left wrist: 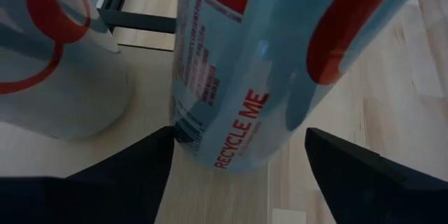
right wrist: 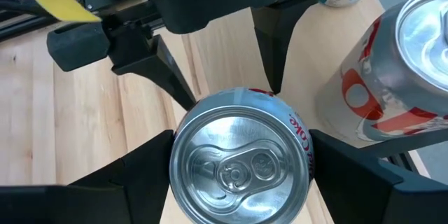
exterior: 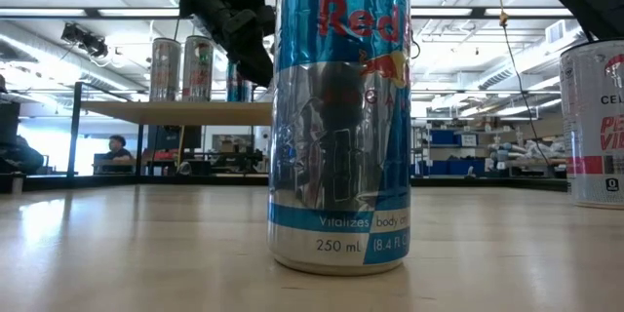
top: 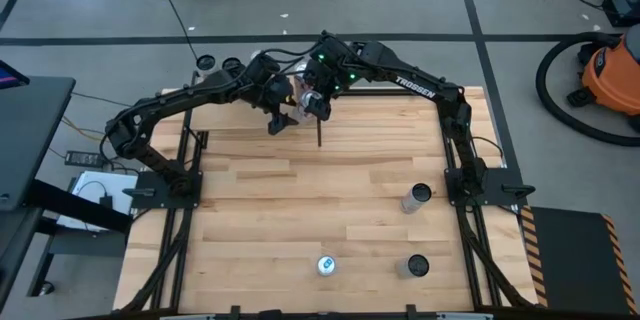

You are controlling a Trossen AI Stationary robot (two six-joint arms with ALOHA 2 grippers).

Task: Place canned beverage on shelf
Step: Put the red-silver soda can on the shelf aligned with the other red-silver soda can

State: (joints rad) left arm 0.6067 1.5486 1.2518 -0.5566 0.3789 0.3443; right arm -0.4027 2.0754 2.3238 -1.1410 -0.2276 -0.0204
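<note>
High view: six cans are counted in all, three at the shelf at the back of the table and three on the planks nearer the front. Two arms are seen, meeting over the shelf.

At the shelf's left end, two silver cans stand upright side by side. Just beside them stands the blue can, upright, its silver lid and pull tab facing up. It is pale blue with red shapes, and "RECYCLE ME" is printed in red near its base. Its foot is at the pale wood of the shelf; whether it rests there cannot be told.

The left hand is set around the lower part of this can; whether it grips the can or stands open about it cannot be told. The right hand is closed on the same can near its top, one finger pressed to each side. In the low view the blue can is largely hidden behind the dark hands.

On the table, a blue and silver Red Bull can stands front centre. Well apart to its right stands a dark-topped can, and behind that one a pale can, close to the right arm's base.
</note>
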